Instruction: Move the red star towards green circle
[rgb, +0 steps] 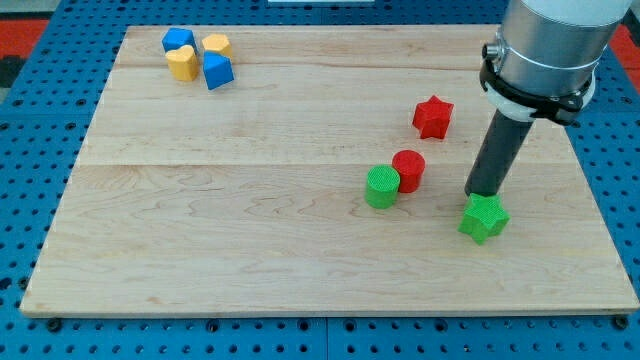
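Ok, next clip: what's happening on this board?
An arm with a dark rod is pushing blocks on a wooden board. My tip sits just above the green star, at the view's lower right, not at the red star. The green circle touches a red circle mid-board. Two blue and two yellow blocks cluster at the top left.

The desk (250, 220) is showing pale, matt wood with fine grain. Just below my tip (484, 193), the green star (483, 218) is looking ribbed and matt, like plastic. The rod above my tip is appearing dark and matt, its upper housing (550, 40) smooth grey.
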